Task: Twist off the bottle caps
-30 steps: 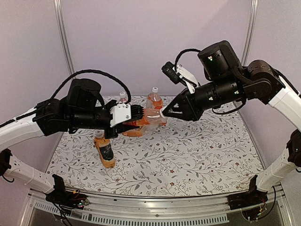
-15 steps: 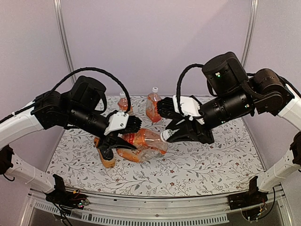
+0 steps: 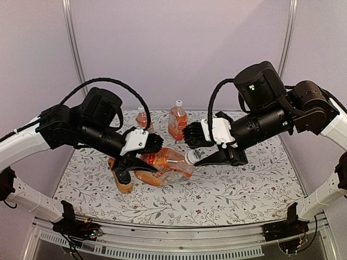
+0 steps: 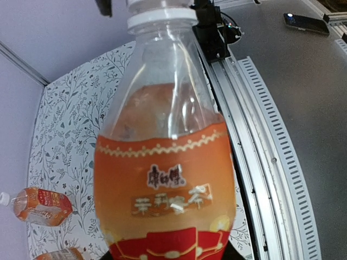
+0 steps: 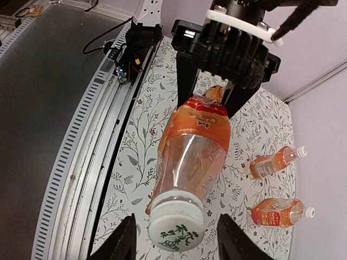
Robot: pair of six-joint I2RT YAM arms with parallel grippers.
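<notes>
Left end effector grips the bottle by its label, sideways above the tabletop's middle. Right end effector is open, fingers either side of its cap, not touching.

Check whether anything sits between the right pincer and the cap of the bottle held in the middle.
Nothing visible does. The cap lies between the open fingers of the right pincer, with a bare gap on each side. The left pincer grips the bottle at its labelled end, away from the cap.
</notes>
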